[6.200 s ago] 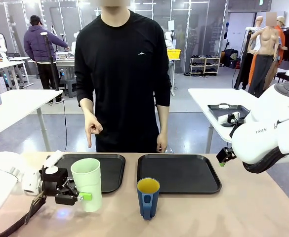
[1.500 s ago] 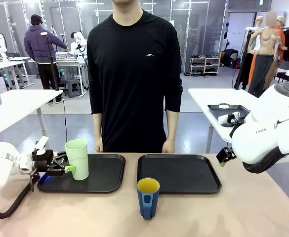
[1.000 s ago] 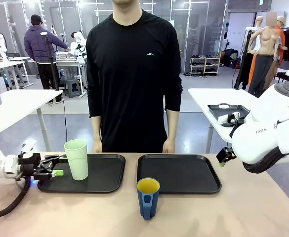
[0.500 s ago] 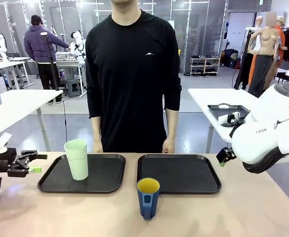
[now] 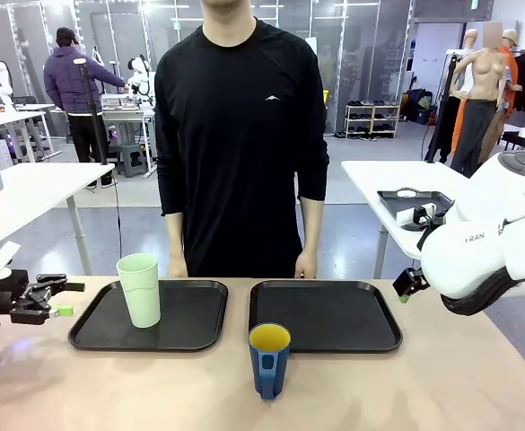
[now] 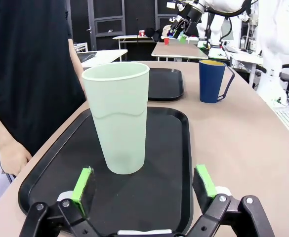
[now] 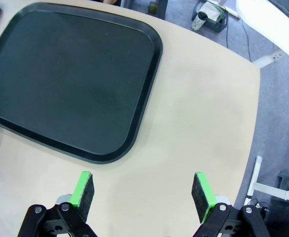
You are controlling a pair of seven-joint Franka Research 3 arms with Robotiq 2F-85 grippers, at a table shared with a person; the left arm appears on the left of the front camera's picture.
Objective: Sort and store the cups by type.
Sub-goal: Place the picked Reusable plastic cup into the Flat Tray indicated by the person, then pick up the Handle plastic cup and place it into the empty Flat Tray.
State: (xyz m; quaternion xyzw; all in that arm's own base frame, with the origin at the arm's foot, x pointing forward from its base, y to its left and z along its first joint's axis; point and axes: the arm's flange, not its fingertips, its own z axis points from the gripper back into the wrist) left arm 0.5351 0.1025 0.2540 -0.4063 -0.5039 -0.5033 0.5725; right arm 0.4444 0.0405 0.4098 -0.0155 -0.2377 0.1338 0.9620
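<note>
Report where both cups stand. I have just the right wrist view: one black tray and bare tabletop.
Observer: The dark blue mug stands on the bare table, on the robot's side of the right tray, by its near left corner.
Operator: Now the other cup.
Observer: The mint tumbler stands upright on the left tray.
Operator: Give me the left end effector.
Observer: The left end effector is open, off that tray's left edge, apart from the tumbler.
</note>
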